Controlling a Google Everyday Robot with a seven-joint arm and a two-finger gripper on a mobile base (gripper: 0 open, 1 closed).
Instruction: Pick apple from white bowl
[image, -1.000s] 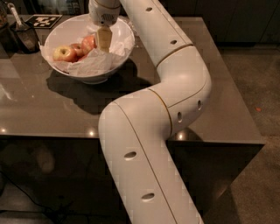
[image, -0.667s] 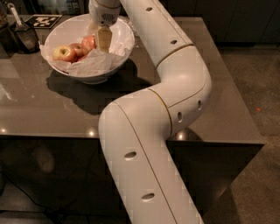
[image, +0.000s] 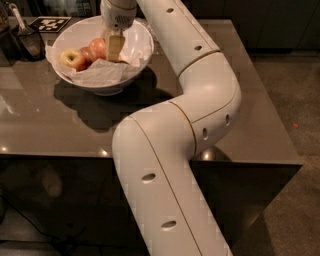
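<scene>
The white bowl (image: 131, 62) stands at the back left of the dark table, lined with crumpled white paper. A reddish-pink apple (image: 96, 48) lies in it near the middle, and a paler yellow apple (image: 71, 58) rests to its left. My gripper (image: 114, 46) reaches down into the bowl from above, right against the reddish apple's right side. The white arm sweeps from the gripper across the table's middle to the foreground and hides the bowl's far right rim.
A dark container with a utensil (image: 21, 36) stands just left of the bowl. Behind the bowl lies a black-and-white marker card (image: 50, 23). The table's (image: 50, 125) front edge runs below the bowl, and its right edge drops to grey floor (image: 295, 80).
The gripper has sunk slightly lower into the bowl, closer to the reddish apple. The reddish apple has shifted slightly left; the yellow apple and bowl have not moved.
</scene>
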